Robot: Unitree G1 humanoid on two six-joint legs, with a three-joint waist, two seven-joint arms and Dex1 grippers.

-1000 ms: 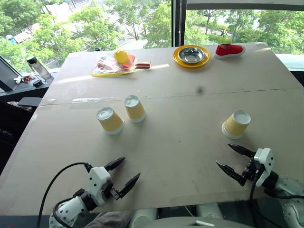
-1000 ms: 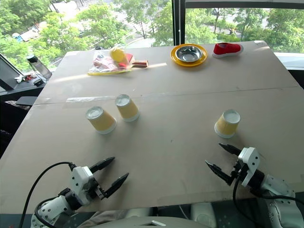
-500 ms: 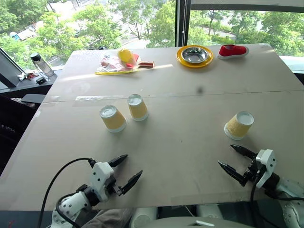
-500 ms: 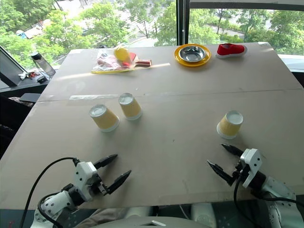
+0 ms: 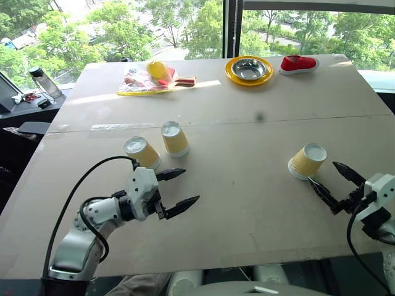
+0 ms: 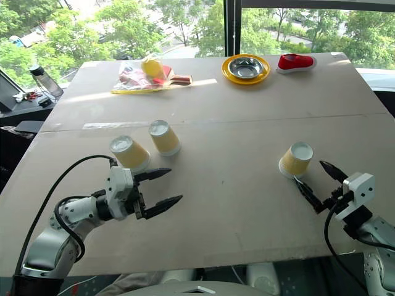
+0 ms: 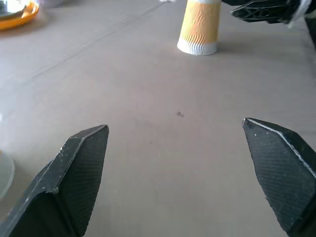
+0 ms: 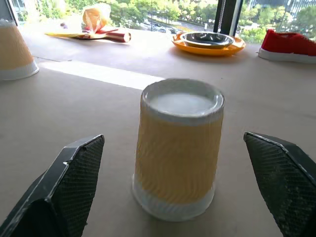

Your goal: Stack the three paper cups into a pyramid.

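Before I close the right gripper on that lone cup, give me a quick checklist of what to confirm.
1. Right gripper open: ok.
2. Lone cup upside down, standing on the table: ok.
3. Cup centred between the right fingers, per the right wrist view: ok.
4. Fingers already around the cup: not ok, they are short of it.
5. Left gripper open, holding nothing: ok.
6. Other two cups upright on rims, side by side: ok.
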